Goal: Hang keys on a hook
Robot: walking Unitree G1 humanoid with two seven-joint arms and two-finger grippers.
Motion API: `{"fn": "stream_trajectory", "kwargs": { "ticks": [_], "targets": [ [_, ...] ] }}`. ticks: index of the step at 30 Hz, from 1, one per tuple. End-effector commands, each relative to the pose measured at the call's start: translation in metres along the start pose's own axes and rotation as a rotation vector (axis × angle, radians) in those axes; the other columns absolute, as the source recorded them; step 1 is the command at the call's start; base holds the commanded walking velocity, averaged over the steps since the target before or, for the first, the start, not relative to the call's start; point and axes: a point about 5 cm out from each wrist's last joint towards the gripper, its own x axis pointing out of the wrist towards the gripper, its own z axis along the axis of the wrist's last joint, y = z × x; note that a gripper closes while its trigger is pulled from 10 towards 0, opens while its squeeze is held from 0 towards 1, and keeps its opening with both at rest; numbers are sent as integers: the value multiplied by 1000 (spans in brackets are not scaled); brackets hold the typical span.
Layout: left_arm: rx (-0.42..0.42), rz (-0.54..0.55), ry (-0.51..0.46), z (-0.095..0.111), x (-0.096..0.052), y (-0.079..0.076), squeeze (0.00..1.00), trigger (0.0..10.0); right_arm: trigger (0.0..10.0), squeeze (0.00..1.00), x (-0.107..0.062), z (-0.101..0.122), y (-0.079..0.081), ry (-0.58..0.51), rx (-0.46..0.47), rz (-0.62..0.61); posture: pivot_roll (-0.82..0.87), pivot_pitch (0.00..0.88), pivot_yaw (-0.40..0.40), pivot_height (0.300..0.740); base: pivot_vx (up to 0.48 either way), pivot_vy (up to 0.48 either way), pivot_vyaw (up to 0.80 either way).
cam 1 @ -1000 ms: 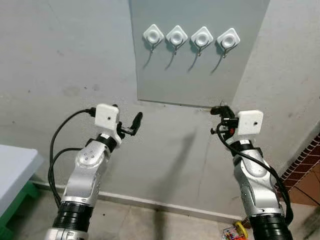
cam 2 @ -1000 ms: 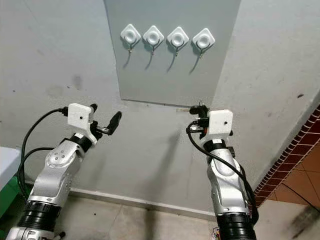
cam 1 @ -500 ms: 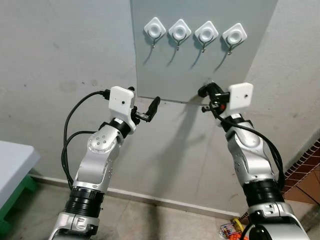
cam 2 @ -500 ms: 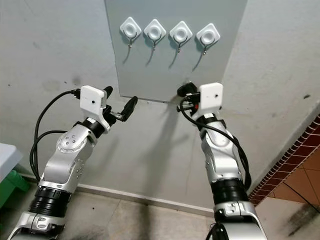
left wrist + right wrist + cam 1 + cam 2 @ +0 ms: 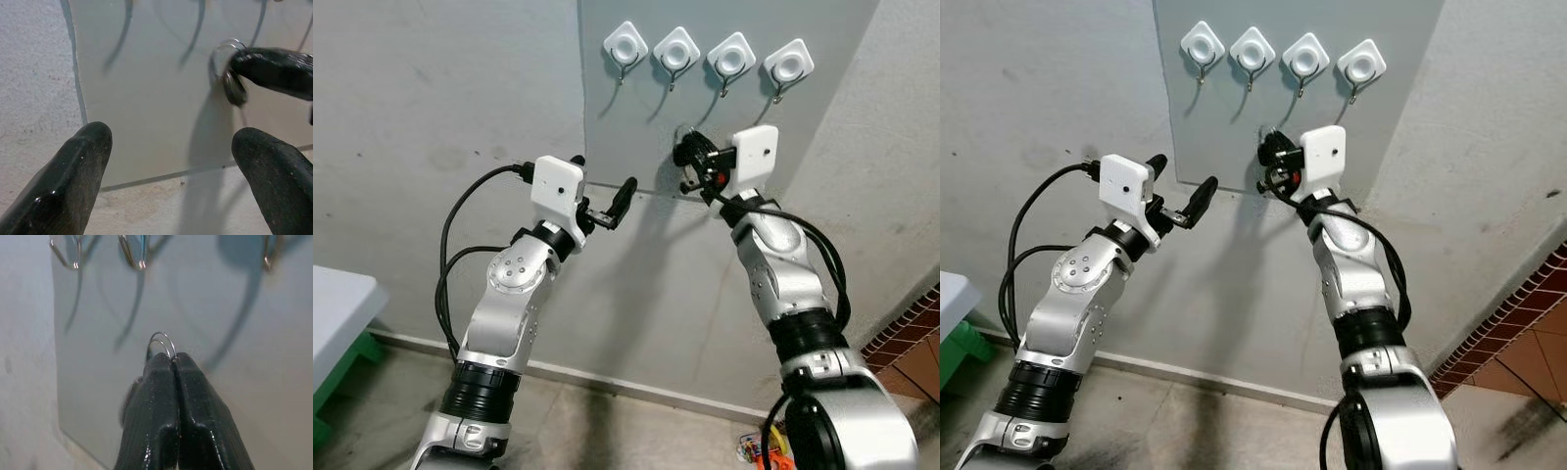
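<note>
**Key ring held below the hooks**

Head views: the right gripper (image 5: 688, 157) is raised in front of the grey panel (image 5: 636, 147), under the row of four white hooks (image 5: 677, 49). The left gripper (image 5: 625, 192) is at the panel's lower edge.

Left wrist view: its fingers (image 5: 73, 176) are spread apart, nothing between them.

Right wrist view: the right gripper's fingers (image 5: 159, 401) are pressed together on the key ring (image 5: 161, 342) (only its wire loop shows), below the metal hooks.

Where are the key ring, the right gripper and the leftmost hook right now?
key ring (image 5: 161, 343): right wrist view, top of the wire loop.
right gripper (image 5: 172, 363): right wrist view, fingertips pinched together.
leftmost hook (image 5: 626, 45): left eye view, white base.
</note>
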Motion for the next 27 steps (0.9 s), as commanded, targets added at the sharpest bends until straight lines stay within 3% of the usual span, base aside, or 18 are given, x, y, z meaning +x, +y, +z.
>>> {"fn": "stream_trajectory", "kwargs": {
  "ticks": [1, 13, 27],
  "targets": [
    [16, -15, -32, 11, 4, -2, 0, 10000, 10000, 0, 6, 8, -1, -37, 13, 1, 47, 57, -24, 740, 0, 0, 0],
    [18, -33, -45, 17, 5, -6, 0, 10000, 10000, 0, 19, 24, 7, -104, 52, 86, 53, 57, -29, 740, 0, 0, 0],
    [30, -48, -34, 15, 2, -9, 0, 10000, 10000, 0, 4, 15, 0, -93, 53, 129, 57, 57, -25, 740, 0, 0, 0]
  ]
}}
